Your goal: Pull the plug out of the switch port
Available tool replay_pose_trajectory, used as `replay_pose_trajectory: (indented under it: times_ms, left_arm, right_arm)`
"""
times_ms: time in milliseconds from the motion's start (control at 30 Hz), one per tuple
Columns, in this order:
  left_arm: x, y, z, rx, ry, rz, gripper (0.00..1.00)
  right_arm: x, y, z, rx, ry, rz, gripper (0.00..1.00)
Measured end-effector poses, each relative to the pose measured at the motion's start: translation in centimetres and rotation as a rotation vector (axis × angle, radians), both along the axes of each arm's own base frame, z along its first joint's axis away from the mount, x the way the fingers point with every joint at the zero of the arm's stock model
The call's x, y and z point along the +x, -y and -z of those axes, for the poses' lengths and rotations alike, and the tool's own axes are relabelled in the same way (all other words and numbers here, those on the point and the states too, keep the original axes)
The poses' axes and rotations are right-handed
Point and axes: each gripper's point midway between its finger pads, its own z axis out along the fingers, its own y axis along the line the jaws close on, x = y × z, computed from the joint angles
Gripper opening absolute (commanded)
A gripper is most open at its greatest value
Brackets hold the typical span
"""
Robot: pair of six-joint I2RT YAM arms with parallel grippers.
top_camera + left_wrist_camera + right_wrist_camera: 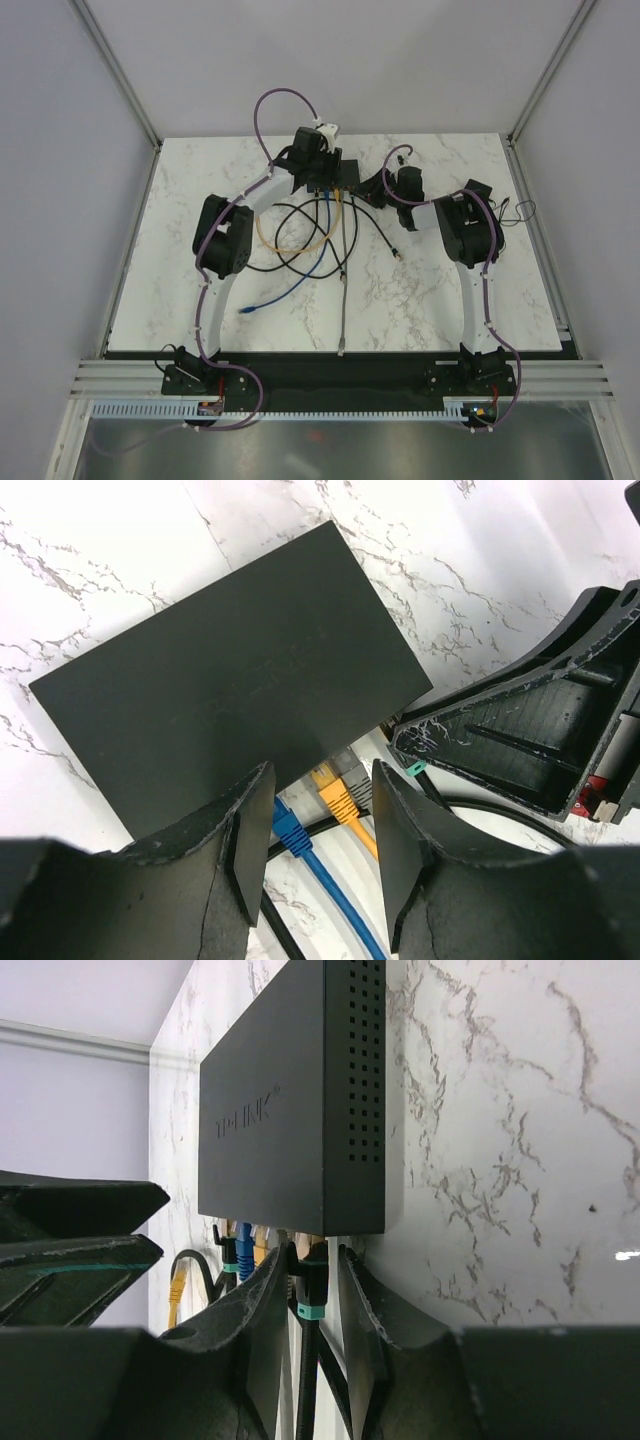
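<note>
Closest to the right wrist camera, the right end effector [314, 1256] has its two fingers set narrowly on either side of the plug [308, 1278], a black one with a teal collar, seated in the port at the end of the row nearest the vented side of the switch [290, 1100]. One finger overlaps the plug's edge, while a sliver of pale worktop [500, 1160] shows beside the other, so I cannot tell whether the plug is truly clamped.

The switch lies flat on the marble worktop towards its far side, between the two arms, with its port side facing the arm bases (the lettering on its lid is readable from the right wrist).

From the left wrist camera, the left end effector [320, 770] hangs over the port edge with its fingers apart and holding nothing. Between them show a blue plug [290, 832], a yellow plug [335, 798] and a grey plug [355, 770], all seated in the row. The right end effector's scuffed black fingers sit just beside these.

In the top view, cables [300, 240] trail from the switch in loose loops across the worktop towards the near edge.
</note>
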Motion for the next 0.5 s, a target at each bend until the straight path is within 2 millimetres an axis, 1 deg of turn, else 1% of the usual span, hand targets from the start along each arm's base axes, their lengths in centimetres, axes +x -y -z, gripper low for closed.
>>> replay_pose_trajectory:
  times_ms: [267,300,333,400,433,467,500]
  left_arm:
    - [-0.26,0.38,0.34,0.014,-0.001,0.012,0.51]
    - [-0.27,0.42,0.34,0.015,0.000,0.013,0.51]
    - [-0.30,0.50,0.35,0.016,0.001,0.015,0.51]
    - [-0.30,0.56,0.34,0.019,0.003,0.018,0.51]
    - [-0.31,0.57,0.34,0.021,0.005,0.019,0.51]
    - [-0.30,0.60,0.33,0.025,0.007,0.018,0.52]
    - [-0.29,0.58,0.34,0.031,0.011,0.020,0.55]
  right_arm:
    - [0.35,-0.12,0.09,0.025,-0.017,0.011,0.32]
    - [0.35,-0.12,0.11,0.027,-0.020,0.012,0.29]
    - [0.34,-0.13,0.16,0.029,-0.023,0.012,0.22]
    - [0.38,-0.20,0.25,0.034,-0.029,0.012,0.16]
    - [0.42,-0.22,0.34,0.037,-0.033,0.012,0.10]
    - [0.50,-0.16,0.38,0.039,-0.034,0.012,0.06]
    - [0.50,-0.21,0.40,0.045,-0.038,0.010,0.03]
